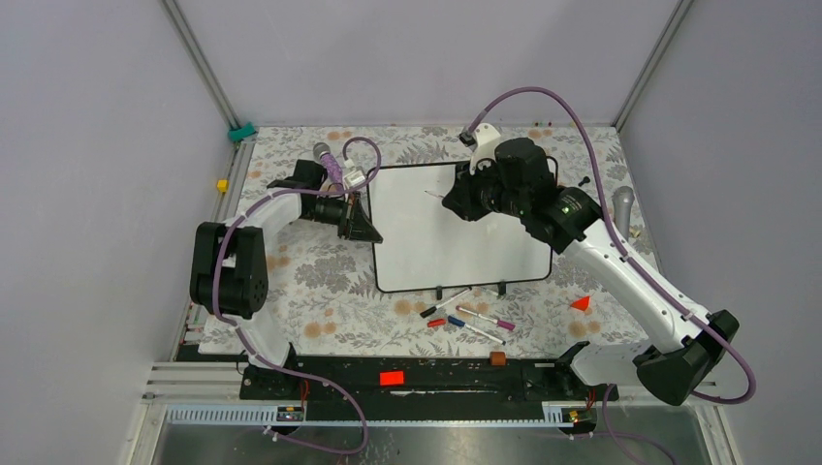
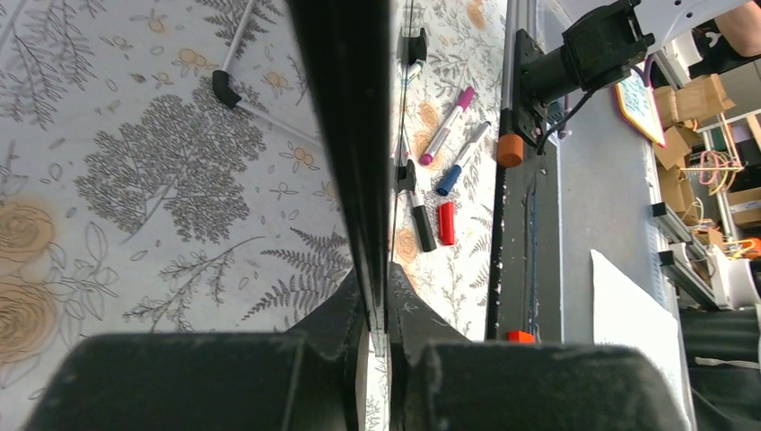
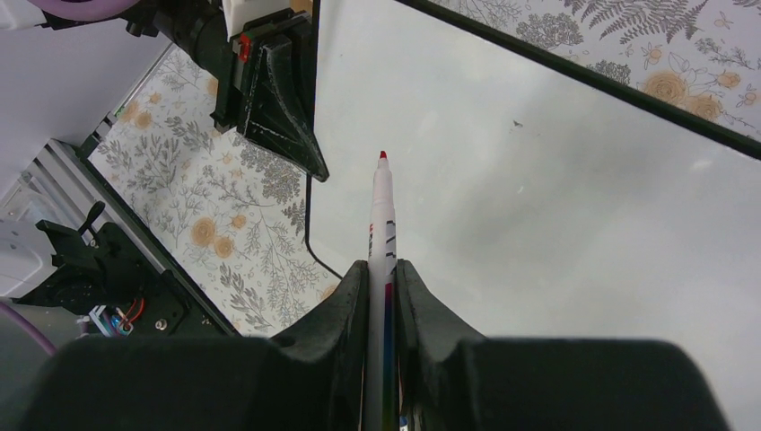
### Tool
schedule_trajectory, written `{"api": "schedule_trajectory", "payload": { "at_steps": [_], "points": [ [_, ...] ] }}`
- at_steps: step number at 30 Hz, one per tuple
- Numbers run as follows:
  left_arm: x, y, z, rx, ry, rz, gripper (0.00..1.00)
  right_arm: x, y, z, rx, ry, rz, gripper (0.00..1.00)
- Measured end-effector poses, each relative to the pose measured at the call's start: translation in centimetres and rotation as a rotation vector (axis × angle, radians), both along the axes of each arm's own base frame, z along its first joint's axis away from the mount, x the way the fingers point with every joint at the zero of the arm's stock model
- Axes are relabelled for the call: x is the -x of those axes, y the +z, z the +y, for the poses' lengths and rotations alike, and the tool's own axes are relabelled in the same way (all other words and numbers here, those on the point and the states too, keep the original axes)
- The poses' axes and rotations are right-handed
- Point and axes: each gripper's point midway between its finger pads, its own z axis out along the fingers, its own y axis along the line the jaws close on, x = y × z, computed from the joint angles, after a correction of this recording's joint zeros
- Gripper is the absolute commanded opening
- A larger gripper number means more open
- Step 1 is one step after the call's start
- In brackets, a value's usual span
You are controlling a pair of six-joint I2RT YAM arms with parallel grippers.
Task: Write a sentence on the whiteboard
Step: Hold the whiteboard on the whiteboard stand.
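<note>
The whiteboard (image 1: 456,242) is held up at a slant mid-table, and its surface (image 3: 556,233) shows blank white; no sentence is in view. My left gripper (image 1: 368,229) is shut on the board's left rim, which runs edge-on between the fingers (image 2: 345,135) in the left wrist view, where the gripper (image 2: 379,310) pinches it. Over the board's upper middle, my right gripper (image 1: 450,200) is shut on a white marker (image 3: 382,215). Its uncapped red tip (image 3: 382,156) points at the board's left part, near the left gripper (image 3: 269,99). Whether the tip touches the board I cannot tell.
Several loose markers (image 1: 470,318) and a red cap (image 1: 436,323) lie just in front of the board, also seen as pink (image 2: 446,126), blue (image 2: 462,160) and black (image 2: 418,211) markers. A red wedge (image 1: 582,303) sits front right. The black base rail (image 1: 417,378) runs along the near edge.
</note>
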Motion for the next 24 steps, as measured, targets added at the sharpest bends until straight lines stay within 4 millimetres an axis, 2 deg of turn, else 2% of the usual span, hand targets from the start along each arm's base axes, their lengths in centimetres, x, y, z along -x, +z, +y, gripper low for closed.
{"api": "schedule_trajectory", "payload": {
  "at_steps": [5,10,24],
  "points": [
    [0.7,-0.5,0.0,-0.009,0.013,0.029,0.00,0.1,0.4,-0.3,-0.004,-0.006,-0.011,0.00],
    [1.2,0.0,-0.3,-0.024,0.028,0.005,0.00,0.2,0.6,-0.4,-0.009,-0.006,-0.017,0.00],
    [1.2,0.2,-0.7,-0.033,0.033,0.010,0.00,0.0,0.6,-0.5,-0.007,-0.027,-0.015,0.00]
  ]
}}
